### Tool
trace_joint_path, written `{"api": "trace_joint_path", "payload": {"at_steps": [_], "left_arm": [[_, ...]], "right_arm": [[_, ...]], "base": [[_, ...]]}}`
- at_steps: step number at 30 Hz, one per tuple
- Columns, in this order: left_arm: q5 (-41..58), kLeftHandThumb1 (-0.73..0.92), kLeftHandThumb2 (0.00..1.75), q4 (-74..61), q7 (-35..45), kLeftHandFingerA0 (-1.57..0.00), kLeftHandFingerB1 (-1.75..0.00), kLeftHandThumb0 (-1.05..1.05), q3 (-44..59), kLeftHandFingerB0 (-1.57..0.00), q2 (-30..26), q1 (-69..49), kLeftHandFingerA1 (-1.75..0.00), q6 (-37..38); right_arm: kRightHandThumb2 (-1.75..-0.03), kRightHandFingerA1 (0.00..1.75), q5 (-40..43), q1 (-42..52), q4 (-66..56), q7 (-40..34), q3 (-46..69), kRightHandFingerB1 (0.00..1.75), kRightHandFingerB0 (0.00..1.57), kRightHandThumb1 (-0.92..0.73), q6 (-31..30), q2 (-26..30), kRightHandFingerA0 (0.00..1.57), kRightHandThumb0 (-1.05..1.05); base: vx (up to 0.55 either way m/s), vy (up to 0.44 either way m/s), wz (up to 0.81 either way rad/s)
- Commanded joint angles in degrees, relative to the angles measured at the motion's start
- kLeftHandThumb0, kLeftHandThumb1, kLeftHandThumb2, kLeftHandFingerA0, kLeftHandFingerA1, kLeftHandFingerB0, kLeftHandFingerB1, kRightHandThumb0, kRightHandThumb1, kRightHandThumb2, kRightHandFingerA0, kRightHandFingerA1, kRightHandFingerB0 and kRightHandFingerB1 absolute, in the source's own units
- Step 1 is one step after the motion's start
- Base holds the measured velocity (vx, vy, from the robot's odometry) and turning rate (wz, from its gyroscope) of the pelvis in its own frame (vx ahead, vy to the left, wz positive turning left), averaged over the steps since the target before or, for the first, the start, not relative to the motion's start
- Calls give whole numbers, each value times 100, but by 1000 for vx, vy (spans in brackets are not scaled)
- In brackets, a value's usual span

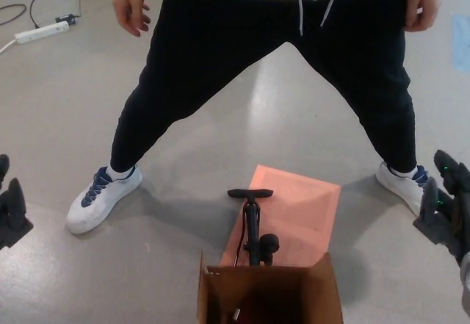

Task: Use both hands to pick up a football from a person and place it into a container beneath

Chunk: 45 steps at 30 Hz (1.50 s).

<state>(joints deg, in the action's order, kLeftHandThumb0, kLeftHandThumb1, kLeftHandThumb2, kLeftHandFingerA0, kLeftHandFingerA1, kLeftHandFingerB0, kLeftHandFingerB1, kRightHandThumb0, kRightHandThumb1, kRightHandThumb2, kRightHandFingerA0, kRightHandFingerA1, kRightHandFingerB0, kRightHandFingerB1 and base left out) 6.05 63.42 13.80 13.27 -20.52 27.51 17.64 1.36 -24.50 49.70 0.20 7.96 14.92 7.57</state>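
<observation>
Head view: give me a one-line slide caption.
Both hands, left and right, open and apart beside the cardboard box; a person's legs straddle the pump.

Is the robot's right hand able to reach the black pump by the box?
Probably yes. The right hand is open and holds nothing, and bare floor and part of the orange pad lie between it and the pump standing just behind the cardboard box.
</observation>
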Motion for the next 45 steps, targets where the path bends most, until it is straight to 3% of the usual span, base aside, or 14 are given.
{"api": "trace_joint_path", "payload": {"at_steps": [1,8,11,12,15,16,23,25,26,27,38,39,40,45], "left_arm": [[-4,82,114,287,68,0,-18,-78,53,0,-58,146,-22,284],[-143,84,112,657,-15,-3,-17,-81,-1,-3,-66,-155,-22,300],[-431,78,112,844,-286,-3,-30,-69,-218,-3,-232,-40,-36,203],[-540,57,113,875,-415,0,-46,-34,-314,0,-313,74,-47,110],[-687,58,113,980,-553,0,-47,-34,-499,0,-506,261,-47,1],[-683,92,70,1003,-527,-23,-27,-70,-521,-14,-523,289,-31,32],[-803,58,112,1070,-430,0,-47,-34,-729,0,-537,349,-47,-59],[-831,58,112,1073,-405,-1,-47,-33,-771,-1,-552,290,-47,-6],[-913,78,93,1092,-482,-17,-38,-73,-855,-13,-584,265,-40,-105],[-904,92,67,1101,-477,-24,-28,-68,-859,-16,-587,251,-31,-120],[-1124,90,67,1092,-590,-30,-29,-67,-1082,-21,-629,70,-32,-91],[-1121,90,67,1087,-586,-30,-29,-67,-1080,-21,-619,50,-32,-85],[-1128,90,67,1086,-602,-29,-29,-67,-1082,-21,-612,35,-33,-87],[-1228,89,67,1093,-711,-30,-29,-66,-1141,-23,-602,-5,-32,-99]], "right_arm": [[-110,35,-80,-271,154,-98,-7,20,7,-81,192,135,8,-80],[-108,42,-275,-440,1126,-314,-36,31,3,-75,266,314,5,-69],[-107,33,-473,-605,1864,-213,-229,25,7,-79,33,516,7,-76],[-107,44,-476,-691,2013,-203,-243,28,0,-77,-77,570,10,-73],[-107,32,-285,-779,2404,13,-103,19,6,-81,-374,680,7,-77],[-107,25,-221,-775,2460,76,-44,18,5,-83,-420,699,6,-76],[-109,41,-489,-744,2553,33,-182,26,2,-78,-415,778,5,-69],[-74,31,-643,-736,2567,-59,-335,17,4,-91,-439,779,16,-68],[-108,43,-766,-700,2560,-117,-480,26,2,-80,-415,764,11,-73],[-108,42,-784,-685,2561,-133,-525,28,1,-78,-408,761,6,-69],[-98,41,-853,-487,2570,-98,-688,30,7,-80,-343,746,13,-69],[-73,32,-849,-473,2572,-75,-679,21,7,-92,-338,743,19,-65],[-98,41,-857,-460,2572,-68,-680,30,6,-79,-334,740,13,-69],[-98,40,-897,-435,2579,-36,-699,31,7,-79,-346,727,11,-69]], "base": [[0,0,0],[0,0,0],[0,0,0],[0,0,0],[0,0,0],[0,0,0],[0,0,0],[0,0,0],[0,0,0],[0,0,0],[0,0,0],[0,0,0],[0,0,0],[0,0,0]]}}
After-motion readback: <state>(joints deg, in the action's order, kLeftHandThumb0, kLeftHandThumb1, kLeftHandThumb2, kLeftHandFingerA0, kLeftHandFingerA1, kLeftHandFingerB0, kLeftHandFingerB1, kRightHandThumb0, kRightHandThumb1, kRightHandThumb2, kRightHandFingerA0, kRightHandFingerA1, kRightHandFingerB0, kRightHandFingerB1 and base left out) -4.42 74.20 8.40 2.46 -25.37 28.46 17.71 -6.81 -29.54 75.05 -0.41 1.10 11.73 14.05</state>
